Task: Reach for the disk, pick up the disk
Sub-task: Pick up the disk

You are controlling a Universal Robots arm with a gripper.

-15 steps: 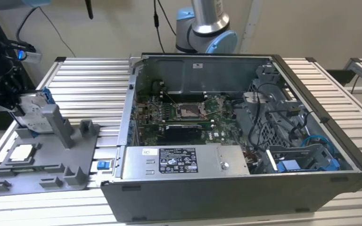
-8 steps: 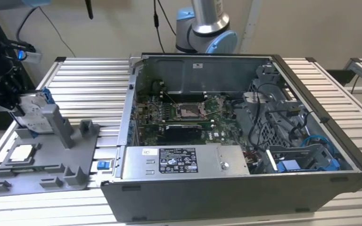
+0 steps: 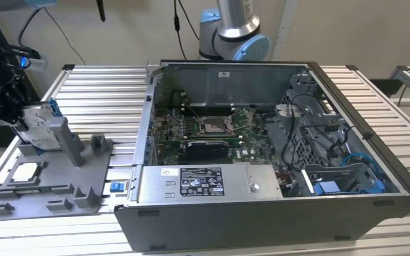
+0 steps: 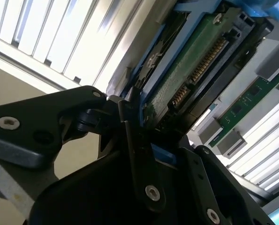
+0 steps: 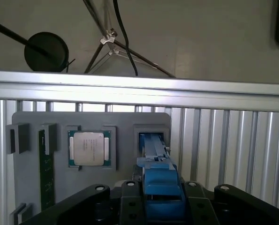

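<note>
A slatted metal table [image 3: 98,85] carried everything. On it, filling the middle and the exterior view's right, sat an open computer case [image 3: 262,224] with its board and cables exposed. To the exterior view's left of the case lay a grey fixture tray [image 3: 48,205] with moulded slots and posts.

The disk [image 3: 40,124] stood on edge in a slot at the far end of that tray, flat faces vertical and upright rather than tilted. Its long axis appeared to run up out of the slot, though the exterior view did not settle that firmly. It was a thin silver-grey slab framed in bright blue plastic. In the second wrist view one face [image 4: 191,70] was a green circuit board with a row of connector pins. In the first wrist view the blue bracket's narrow edge [image 5: 160,180] faced the camera, the lower end seated in the slot.

The gripper [image 3: 6,114] was at the disk's upper end, its jaws drawn in on the blue-framed edge. The black fingers [image 5: 130,194] sat on either side of the bracket (one pressed against the blue rim [image 4: 130,117] in the second wrist view), and no gap showed.

A square silver chip [image 5: 89,148] lay in a tray pocket just beside the disk's slot. A green memory stick [image 5: 46,173] lay beyond the chip.
</note>
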